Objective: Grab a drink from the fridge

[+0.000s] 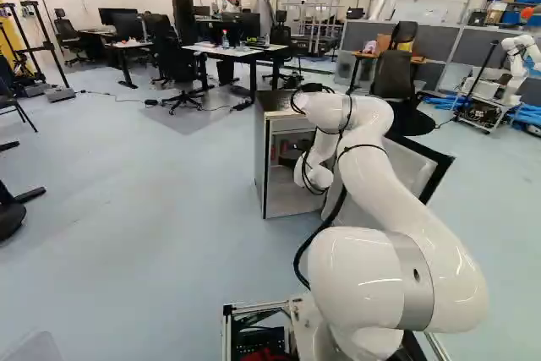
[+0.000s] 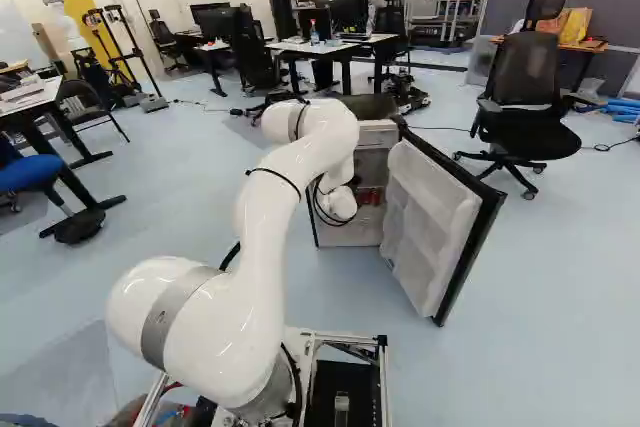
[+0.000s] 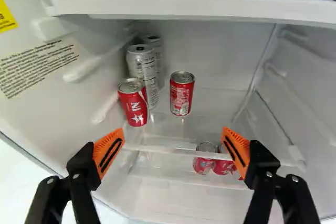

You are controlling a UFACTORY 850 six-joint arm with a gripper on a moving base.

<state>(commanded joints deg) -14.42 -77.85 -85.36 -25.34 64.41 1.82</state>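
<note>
A smooth, pale blue floor [image 1: 152, 209] spreads under everything. The glossy white arm [image 2: 265, 217] has thick rounded tubes and a dull grey metal band by its big lower joint. It rises from its base, reaches forward and bends down at the wrist, which sits at the opening of the fridge [image 1: 292, 199], black cables looping beside it.

The fridge is boxy, with a dark flat top and slick white plastic walls inside, moulded with rounded ribs. Its door [image 2: 430, 217] stands wide open, the inner face white and moulded, the edge black. Inside, a see-through shelf [image 3: 163, 150] has a pale front lip.

The tool [image 3: 173, 145] is spread wide, its two black fingers well apart and holding nothing. Their orange pads [image 3: 108, 152] are ridged, with black grooves.

The drinks are smooth metal cylinders ahead of the tool. Two silver cans [image 3: 142, 66] stand one behind the other, a red can with a white star [image 3: 133, 103] just in front of them and another red can [image 3: 181, 95] a little apart. Lower red cans [image 3: 202, 165] show below the shelf's lip.
</note>
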